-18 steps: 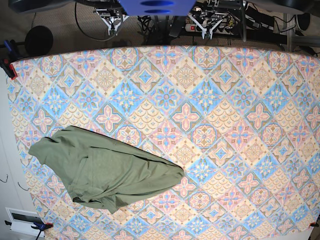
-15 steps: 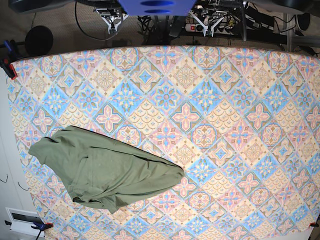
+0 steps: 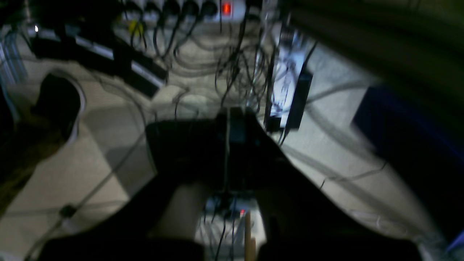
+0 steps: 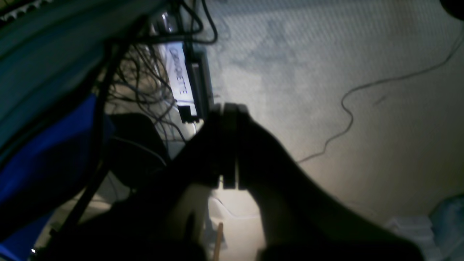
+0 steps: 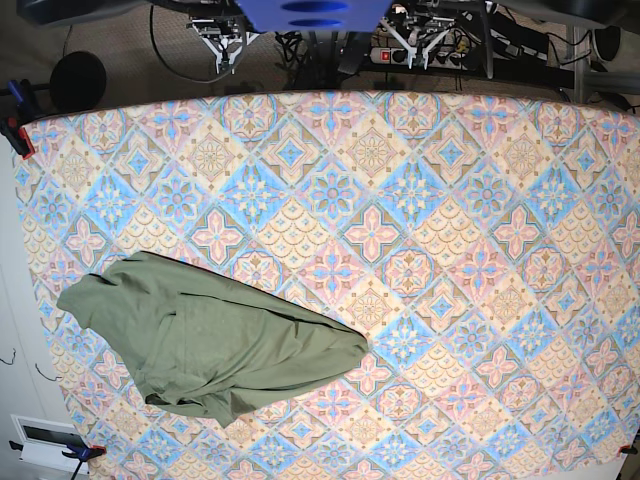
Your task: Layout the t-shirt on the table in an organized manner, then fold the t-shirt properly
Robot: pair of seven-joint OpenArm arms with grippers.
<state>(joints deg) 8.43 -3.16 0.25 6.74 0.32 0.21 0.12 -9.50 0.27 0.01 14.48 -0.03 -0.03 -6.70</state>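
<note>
- One t-shirt point(image 5: 205, 340), olive green, lies crumpled on the table point(image 5: 450, 220) near its front-left part in the base view; one pointed end reaches toward the centre and a sleeve-like flap sticks out toward the left edge.
- The shirt is bunched with folds over itself, not spread flat, so layout looks not yet begun; judged as the very start of the task.
- One table, covered in a diamond floral cloth; most of its surface is bare, which leaves room to spread the garment.
- Two grippers, both parked above the far table edge by the robot base, well apart from the shirt.
- The left gripper point(image 5: 418, 40) has its fingers pressed together and nothing between them; its wrist view is dark and blurred, showing only floor, cables and a power strip point(image 3: 217, 7).
- The right gripper point(image 5: 224, 42) also has its fingers pressed together, empty; its wrist view shows the two dark fingers meeting over carpet.
- Neither wrist camera shows the shirt or the table, which fits arms sitting in a rest pose off the work area.
- Likely next need: reach down to the shirt's edges, probably one arm per side, to pull it flat.
- Clamps point(image 5: 14, 120) grip the cloth at the left corner; exact count cannot be told.
</note>
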